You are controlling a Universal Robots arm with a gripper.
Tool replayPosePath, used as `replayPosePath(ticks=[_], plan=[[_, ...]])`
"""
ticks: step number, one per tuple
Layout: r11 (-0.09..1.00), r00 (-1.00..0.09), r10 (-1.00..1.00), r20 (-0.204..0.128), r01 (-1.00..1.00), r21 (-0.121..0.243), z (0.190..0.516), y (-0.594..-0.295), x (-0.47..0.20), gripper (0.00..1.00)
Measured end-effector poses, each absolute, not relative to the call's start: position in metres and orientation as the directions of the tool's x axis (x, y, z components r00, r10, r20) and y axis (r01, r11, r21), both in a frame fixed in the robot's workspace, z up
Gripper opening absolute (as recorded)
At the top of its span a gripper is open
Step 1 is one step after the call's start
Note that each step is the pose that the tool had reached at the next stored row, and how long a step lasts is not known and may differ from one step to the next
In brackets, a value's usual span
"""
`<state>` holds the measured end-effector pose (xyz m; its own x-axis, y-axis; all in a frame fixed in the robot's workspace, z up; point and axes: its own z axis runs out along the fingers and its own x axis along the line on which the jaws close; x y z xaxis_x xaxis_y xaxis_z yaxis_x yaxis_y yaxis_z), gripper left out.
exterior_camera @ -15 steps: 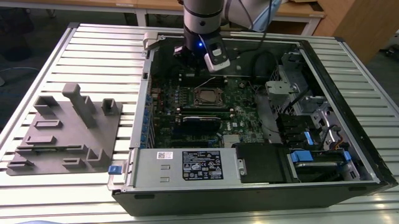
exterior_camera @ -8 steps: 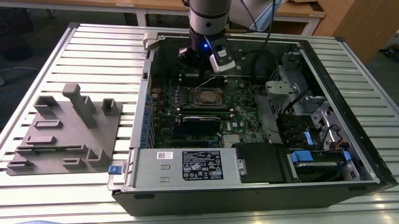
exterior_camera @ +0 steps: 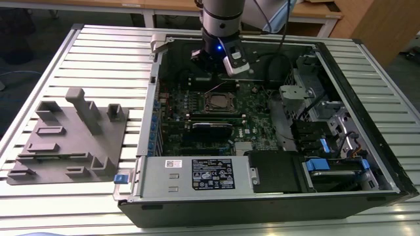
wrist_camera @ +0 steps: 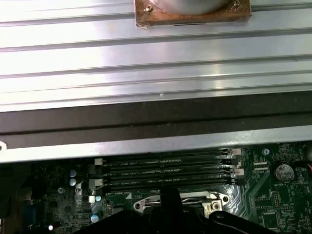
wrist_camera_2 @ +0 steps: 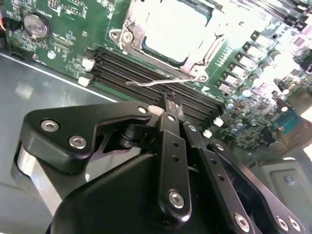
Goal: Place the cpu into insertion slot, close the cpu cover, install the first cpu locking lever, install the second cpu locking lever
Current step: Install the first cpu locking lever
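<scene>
The cpu lies in the insertion slot on the green motherboard, its pale metal top showing. The silvery cpu cover lies down around it as a frame. A thin wire locking lever sticks out loose from the socket's edge, across the black memory slots. My gripper is shut with nothing between its fingers, its tips just short of that lever. In the exterior view the gripper hangs inside the case just behind the socket.
Black memory slots run between the socket and the case's metal wall. A power supply and drive bays fill the case's front and right. A grey fixture block sits on the table at the exterior view's left.
</scene>
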<state>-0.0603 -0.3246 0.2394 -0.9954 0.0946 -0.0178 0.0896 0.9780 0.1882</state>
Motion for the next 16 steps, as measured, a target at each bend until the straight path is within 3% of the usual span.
replayPosePath(ticks=[16], plan=[[0.98, -0.995, 0.098, -0.019, 0.093, 0.176, 0.2358, -0.3247, -0.0554, 0.11]])
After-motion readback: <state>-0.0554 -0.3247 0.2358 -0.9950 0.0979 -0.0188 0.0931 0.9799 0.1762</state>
